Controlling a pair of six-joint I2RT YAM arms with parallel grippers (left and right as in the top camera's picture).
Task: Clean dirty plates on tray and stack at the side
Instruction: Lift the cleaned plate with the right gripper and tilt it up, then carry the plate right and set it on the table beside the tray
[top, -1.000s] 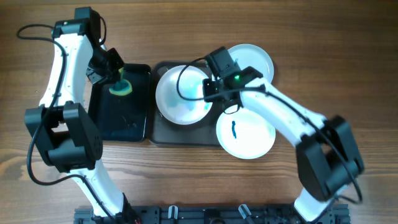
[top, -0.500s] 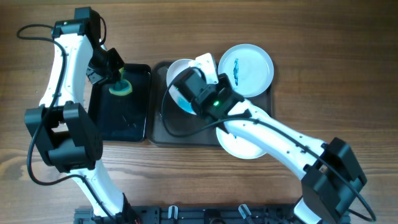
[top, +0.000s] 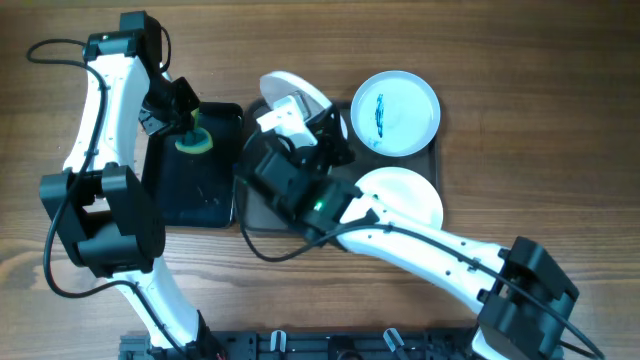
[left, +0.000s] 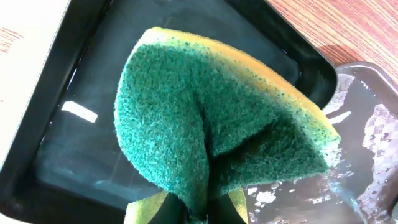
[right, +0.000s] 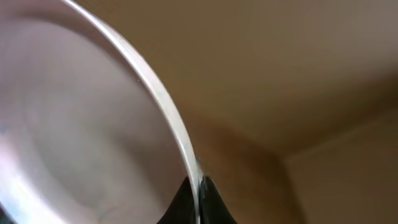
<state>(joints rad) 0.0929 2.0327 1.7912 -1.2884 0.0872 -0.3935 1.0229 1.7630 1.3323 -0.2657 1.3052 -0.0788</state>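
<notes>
– While the left tool (left: 186, 213) is pinched together on the green-and-yellow sponge (left: 211, 130), where does that sponge sit?
– It hangs folded over the small black tray (top: 195, 190), which lies on the desk (top: 520, 80) just left of the large tray (top: 258, 212).
– And the right tool (right: 196, 196)?
– Its jaws are clamped on the rim of the held plate (top: 290, 85). That plate is tilted steeply over the rear left part of the large tray. Whether its lower edge touches the tray cannot be told.
– Where are the others?
– The second plate (top: 400, 125) lies flat at the rear right of the large tray, with a blue smear (top: 378, 110) on it. The third plate (top: 412, 198) lies at the front right, partly under the right arm, so only a plain white part of it shows.
</notes>
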